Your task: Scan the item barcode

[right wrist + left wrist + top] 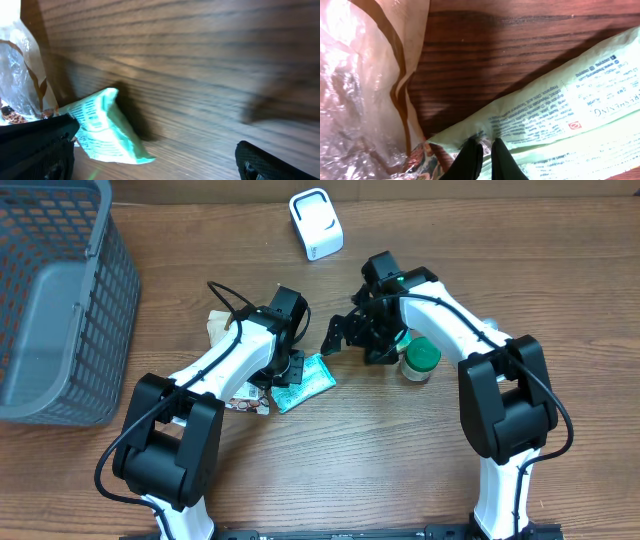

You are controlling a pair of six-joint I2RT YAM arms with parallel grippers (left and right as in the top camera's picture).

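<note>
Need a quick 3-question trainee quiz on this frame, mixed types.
1. True or false: the left gripper is shut on the packet.
2. The right gripper is: A open; B shut on the jar; C shut on the packet.
3. Fill in: the gray ___ stands at the table's left edge.
Key: 1 true; 2 A; 3 basket.

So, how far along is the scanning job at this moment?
Done: the left gripper is shut on an edge of the green packet. In hand: the packet sits low at the table, with the right gripper open beside it. Left: showing its barcode to the white scanner, which stands apart at the table's far side.
</note>
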